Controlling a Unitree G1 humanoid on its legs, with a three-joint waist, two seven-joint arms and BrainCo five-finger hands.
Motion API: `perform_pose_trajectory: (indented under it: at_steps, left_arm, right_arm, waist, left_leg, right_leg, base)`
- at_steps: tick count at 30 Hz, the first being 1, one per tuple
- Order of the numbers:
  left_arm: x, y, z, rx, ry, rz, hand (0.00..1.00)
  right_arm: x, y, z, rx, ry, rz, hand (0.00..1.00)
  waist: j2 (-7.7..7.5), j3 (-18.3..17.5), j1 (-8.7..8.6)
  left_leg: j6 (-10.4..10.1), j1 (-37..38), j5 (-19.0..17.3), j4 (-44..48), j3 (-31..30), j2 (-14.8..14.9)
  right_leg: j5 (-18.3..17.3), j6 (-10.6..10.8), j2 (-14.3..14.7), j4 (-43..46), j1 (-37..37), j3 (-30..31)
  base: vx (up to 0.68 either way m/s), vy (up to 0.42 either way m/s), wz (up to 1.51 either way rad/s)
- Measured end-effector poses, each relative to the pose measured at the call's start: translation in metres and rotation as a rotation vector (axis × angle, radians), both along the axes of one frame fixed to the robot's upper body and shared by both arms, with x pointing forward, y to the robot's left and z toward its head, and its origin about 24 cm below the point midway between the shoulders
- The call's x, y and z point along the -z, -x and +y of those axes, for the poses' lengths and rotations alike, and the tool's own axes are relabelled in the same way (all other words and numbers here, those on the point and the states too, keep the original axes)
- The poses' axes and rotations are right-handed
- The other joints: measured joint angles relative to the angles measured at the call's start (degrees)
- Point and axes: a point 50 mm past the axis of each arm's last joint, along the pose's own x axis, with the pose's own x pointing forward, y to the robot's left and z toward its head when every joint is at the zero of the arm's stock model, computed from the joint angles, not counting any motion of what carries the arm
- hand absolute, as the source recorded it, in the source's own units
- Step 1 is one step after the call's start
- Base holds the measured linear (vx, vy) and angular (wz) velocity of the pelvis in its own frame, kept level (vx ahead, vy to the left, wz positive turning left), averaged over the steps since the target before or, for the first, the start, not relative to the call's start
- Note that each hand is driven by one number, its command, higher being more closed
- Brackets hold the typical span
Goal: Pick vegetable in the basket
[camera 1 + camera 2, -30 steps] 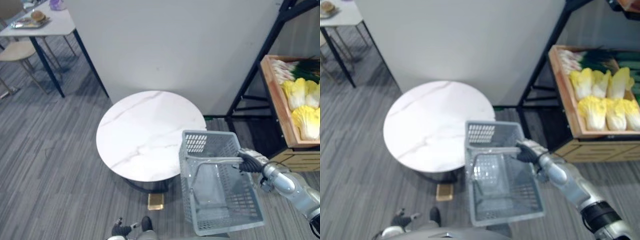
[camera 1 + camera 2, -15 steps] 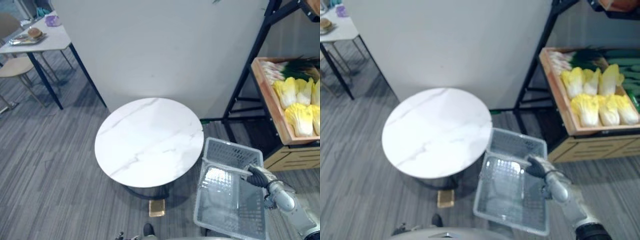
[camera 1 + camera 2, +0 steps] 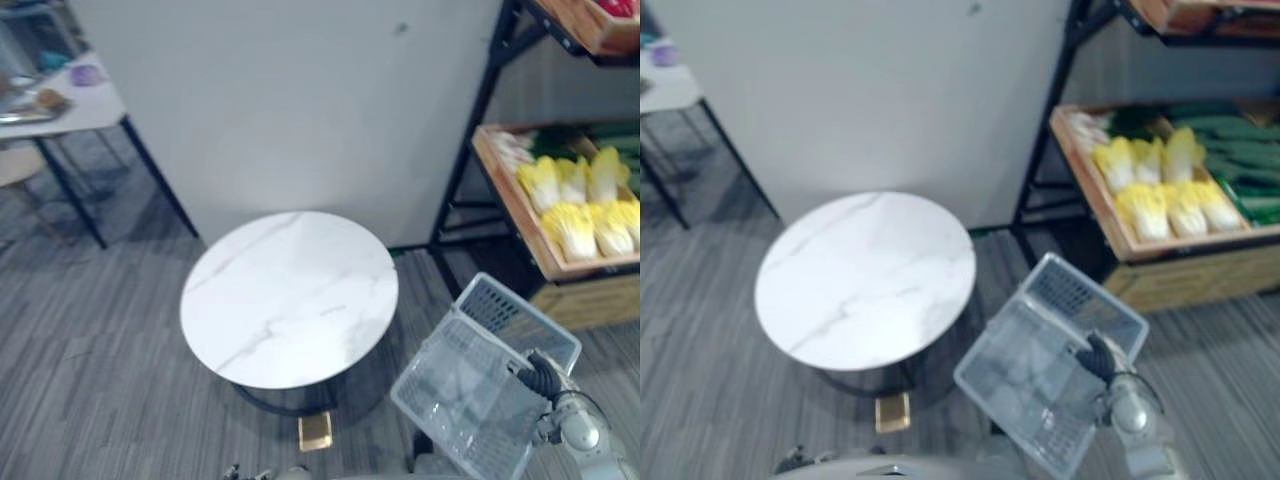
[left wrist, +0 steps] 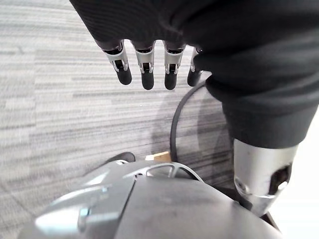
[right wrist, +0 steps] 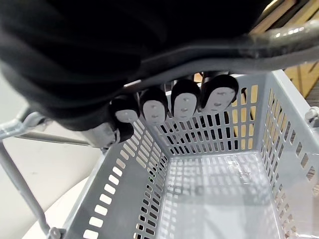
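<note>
My right hand hangs low at the right, shut on the handle of a grey slotted plastic basket. The right wrist view has its fingers curled round that handle, with the bare basket floor below. The basket hangs tilted over the floor between the round table and the shelf. Yellow-leaved cabbages lie in a wooden crate on the shelf at the right, with green vegetables behind them. My left hand hangs over the floor with straight fingers, holding nothing.
A round white marble table stands in the middle, with a small yellowish block on the floor beneath it. A black shelf frame rises at the right against a white wall. A second table stands far left.
The view has shifted, so the shelf sits nearer the middle. The basket in my right hand has swung away from the table's edge and turned diagonal, closer to the crate.
</note>
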Motion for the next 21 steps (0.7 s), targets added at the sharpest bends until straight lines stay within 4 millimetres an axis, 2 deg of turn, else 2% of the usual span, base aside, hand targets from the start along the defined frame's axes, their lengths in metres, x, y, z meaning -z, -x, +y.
perform_pose_trajectory:
  at_steps: [1, 2, 3, 4, 5, 6, 7, 9, 10, 12, 13, 14, 15, 17, 19, 21]
  left_arm:
    - [0.000, 0.000, 0.000, 0.001, -0.001, 0.002, 0.00]
    - [0.001, -0.002, -0.002, 0.000, 0.000, 0.000, 0.00]
    - [0.000, -0.005, -0.002, 0.004, -0.003, -0.006, 0.00]
    - [0.001, 0.000, -0.001, 0.010, -0.005, 0.011, 0.00]
    - [0.000, 0.002, 0.000, 0.009, -0.010, 0.017, 0.00]
    - [0.000, 0.006, 0.002, 0.013, -0.015, 0.021, 0.00]
    - [-0.001, 0.008, 0.004, 0.010, -0.020, 0.024, 0.00]
    - [-0.001, 0.008, 0.005, 0.010, -0.022, 0.027, 0.00]
    - [-0.001, 0.008, 0.005, 0.010, -0.020, 0.027, 0.00]
    - [-0.001, 0.006, 0.004, 0.010, -0.017, 0.026, 0.00]
    - [-0.001, 0.005, 0.004, 0.009, -0.016, 0.026, 0.00]
    - [0.001, 0.003, -0.003, 0.004, 0.003, 0.024, 0.00]
    - [0.002, 0.000, -0.006, 0.004, 0.013, 0.020, 0.00]
    - [0.002, -0.012, -0.012, 0.020, 0.027, -0.006, 0.00]
    - [0.002, -0.019, -0.016, 0.029, 0.032, -0.022, 0.00]
    - [0.002, -0.025, -0.019, 0.034, 0.036, -0.035, 0.00]
  right_arm:
    - [-0.001, -0.005, 0.003, -0.002, -0.010, -0.016, 1.00]
    - [-0.006, -0.017, 0.011, -0.030, -0.010, -0.048, 1.00]
    - [-0.010, -0.022, 0.013, -0.044, -0.001, -0.064, 1.00]
    - [-0.013, -0.026, 0.012, -0.051, 0.017, -0.079, 1.00]
    - [-0.013, -0.027, 0.013, -0.063, 0.026, -0.075, 1.00]
    - [-0.014, -0.029, 0.016, -0.081, 0.031, -0.074, 1.00]
    - [-0.016, -0.037, 0.021, -0.107, 0.030, -0.086, 1.00]
    - [-0.020, -0.048, 0.029, -0.148, 0.026, -0.106, 1.00]
    - [-0.022, -0.053, 0.036, -0.179, 0.022, -0.114, 1.00]
    - [-0.021, -0.056, 0.044, -0.214, 0.017, -0.110, 1.00]
    - [-0.021, -0.056, 0.044, -0.221, 0.019, -0.103, 1.00]
    - [-0.021, -0.056, 0.044, -0.237, 0.034, -0.095, 1.00]
    - [-0.021, -0.056, 0.044, -0.247, 0.041, -0.091, 1.00]
    - [-0.021, -0.056, 0.044, -0.251, 0.046, -0.090, 1.00]
    - [-0.020, -0.054, 0.043, -0.248, 0.044, -0.086, 1.00]
    - [-0.018, -0.047, 0.042, -0.246, 0.048, -0.075, 1.00]
  waist:
    - [1.79, 0.5, 0.01]
    - [3.54, 2.8, 0.26]
    - [4.27, 4.4, 0.32]
    - [3.62, 5.2, 0.67]
    - [3.02, 4.9, 0.78]
    - [2.14, 4.3, 1.12]
    - [1.63, 3.8, 1.36]
    - [1.45, 3.3, 1.47]
    - [1.11, 2.7, 1.48]
    - [1.17, 2.5, 1.64]
    - [1.75, 2.3, 1.92]
    - [3.21, 1.5, 2.96]
    - [3.68, 1.1, 3.09]
    - [4.02, 1.1, 2.33]
    - [4.94, 1.1, 0.52]
    - [5.33, 1.2, 0.46]
  left_leg:
    - [0.7, 0.0, -0.1, -0.4, 2.5, 1.4]
    - [1.4, 0.7, 0.2, -0.6, 6.2, 4.9]
    - [1.5, 2.5, 0.4, -1.9, 9.2, 6.1]
    - [2.1, 5.7, 1.1, -3.6, 13.5, 5.9]
    - [2.1, 6.8, 1.0, -3.9, 15.5, 5.8]
    - [2.0, 7.6, 0.9, -4.5, 18.2, 5.7]
    - [1.6, 7.9, 0.7, -4.8, 21.6, 6.2]
    - [1.6, 8.0, 0.7, -6.0, 26.1, 6.6]
    - [1.6, 8.2, 0.7, -6.2, 29.4, 7.1]
    - [1.7, 8.4, 0.9, -6.0, 33.0, 7.9]
    - [1.7, 8.5, 1.3, -5.8, 34.2, 8.5]
    - [1.1, 8.5, 4.3, -5.0, 36.1, 9.8]
    - [0.4, 8.8, 4.9, -4.0, 37.9, 11.3]
    - [0.3, 9.3, 5.0, -0.4, 40.6, 13.9]
    - [0.2, 10.6, 5.2, 4.3, 40.2, 17.6]
    - [-0.9, 11.8, 7.4, 9.0, 38.8, 20.6]
  right_leg:
    - [-2.6, -3.1, 0.1, -0.6, -0.1, -2.4]
    - [0.0, -11.0, 1.8, 10.2, -3.7, -10.5]
    - [-1.5, -14.0, 1.6, 22.6, -5.5, -16.5]
    - [-4.2, -17.0, -1.2, 35.7, -3.9, -22.2]
    - [-4.8, -17.9, -1.9, 38.1, -2.1, -23.9]
    - [-6.3, -18.2, -2.4, 40.0, 0.2, -25.8]
    - [-8.2, -17.2, -2.9, 40.9, 1.9, -27.2]
    - [-8.1, -17.3, -4.8, 41.4, 2.8, -29.0]
    - [-7.5, -17.0, -6.9, 39.1, 3.6, -30.7]
    - [-6.8, -15.5, -7.3, 34.1, 3.7, -33.1]
    - [-6.7, -15.4, -6.2, 32.0, 3.7, -34.4]
    - [-6.4, -14.9, -3.3, 27.6, 3.7, -34.7]
    - [-6.5, -14.7, -1.9, 24.6, 3.9, -35.0]
    - [-6.4, -14.5, 0.3, 20.9, 3.8, -34.6]
    - [-6.3, -14.4, 2.9, 17.7, 6.2, -34.6]
    - [-6.3, -14.4, 4.5, 16.0, 8.1, -33.7]
  base:
    - [-0.21, 0.107, -1.58]
    - [-0.20, 0.118, -1.54]
    - [-0.21, 0.188, -1.84]
    - [-0.08, 0.156, -1.46]
    - [-0.08, 0.132, -1.45]
    - [-0.07, 0.045, -1.41]
    - [-0.07, 0.025, -1.75]
    - [-0.08, -0.021, -1.63]
    - [-0.10, -0.065, -1.32]
    - [-0.11, -0.133, -1.37]
    - [-0.11, -0.204, -1.60]
    - [-0.09, -0.253, -1.52]
    - [-0.09, -0.361, -1.79]
    - [-0.05, -0.284, -1.08]
    - [-0.01, -0.211, -0.51]
    - [0.00, -0.177, -0.52]
